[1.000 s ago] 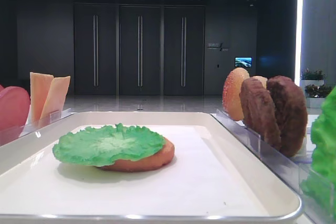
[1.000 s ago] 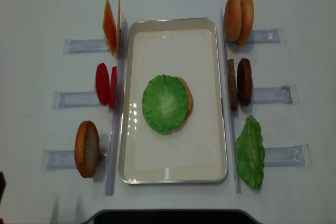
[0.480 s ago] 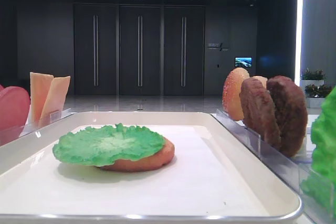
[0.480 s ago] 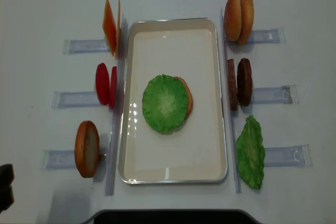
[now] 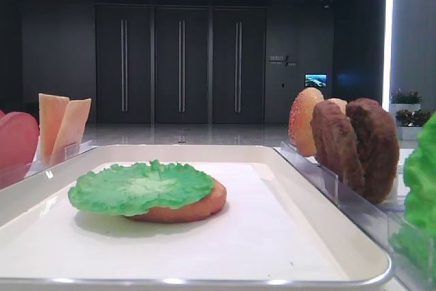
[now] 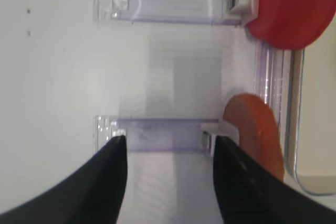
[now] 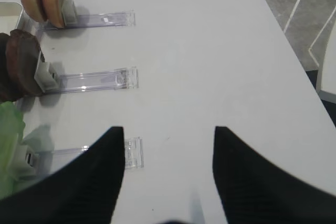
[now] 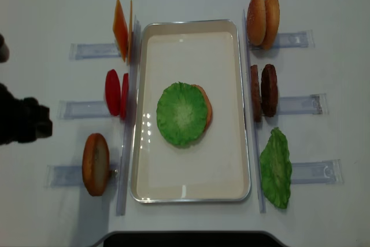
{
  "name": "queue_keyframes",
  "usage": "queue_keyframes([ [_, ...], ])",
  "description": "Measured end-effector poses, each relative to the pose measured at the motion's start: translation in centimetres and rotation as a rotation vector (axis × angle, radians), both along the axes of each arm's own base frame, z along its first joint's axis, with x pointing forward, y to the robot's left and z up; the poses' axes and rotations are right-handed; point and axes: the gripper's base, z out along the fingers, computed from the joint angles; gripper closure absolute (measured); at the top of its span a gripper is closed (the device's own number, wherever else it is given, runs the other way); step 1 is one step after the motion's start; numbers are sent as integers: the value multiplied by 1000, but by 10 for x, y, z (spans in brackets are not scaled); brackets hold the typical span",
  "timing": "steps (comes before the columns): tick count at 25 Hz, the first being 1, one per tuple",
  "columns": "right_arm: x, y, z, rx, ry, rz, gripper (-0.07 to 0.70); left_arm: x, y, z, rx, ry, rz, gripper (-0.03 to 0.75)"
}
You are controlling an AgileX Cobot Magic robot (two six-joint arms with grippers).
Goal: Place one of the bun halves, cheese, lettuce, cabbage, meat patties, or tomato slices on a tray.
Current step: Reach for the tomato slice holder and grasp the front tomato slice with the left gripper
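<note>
The white tray (image 8: pixel 191 62) lies mid-table with a lettuce (image 8: pixel 181 114) leaf on a flat bun half (image 8: pixel 207 108). Left of it stand cheese (image 8: pixel 121 30), tomato slices (image 8: pixel 114 92) and a bun half (image 8: pixel 95 163) in racks. On the right are bun halves (image 8: pixel 263 19), meat patties (image 8: pixel 263 90) and more lettuce (image 8: pixel 276 168). My left arm (image 8: pixel 23 121) is at the table's left edge. Its gripper (image 6: pixel 170 146) is open over a clear rack (image 6: pixel 157 134), beside the bun half (image 6: pixel 256 136), below a tomato slice (image 6: pixel 286 9). My right gripper (image 7: pixel 169 132) is open over bare table.
Clear acrylic racks (image 8: pixel 87 50) stick out from both long sides of the tray. The right wrist view shows three of them (image 7: pixel 94 80) and the table's right edge with floor beyond. No cabbage shows apart from the green leaves.
My left arm has come in from the bottom left corner and moved up along the table's left edge, level with the tomato rack. Nothing on the table has moved.
</note>
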Motion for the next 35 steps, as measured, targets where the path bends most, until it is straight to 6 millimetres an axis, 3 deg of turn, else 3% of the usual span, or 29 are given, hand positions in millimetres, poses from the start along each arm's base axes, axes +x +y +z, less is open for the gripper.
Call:
queue_keyframes([
  [8, 0, 0, 0, 0, 0, 0, 267, 73, 4, 3, -6, 24, -6, 314],
  [14, 0, 0, 0, 0, 0, 0, 268, 104, 3, 2, -30, 30, -3, 314],
  [17, 0, 0, 0, 0, 0, 0, 268, 108, -9, -2, -39, 44, -16, 314],
  [26, 0, 0, 0, 0, 0, 0, 268, 102, -81, -7, -53, 64, -2, 314],
  [31, 0, 0, 0, 0, 0, 0, 268, 97, -106, -6, -62, 37, 28, 314],
  [35, 0, 0, 0, 0, 0, 0, 268, 97, -113, -7, -83, 22, 69, 314],
])
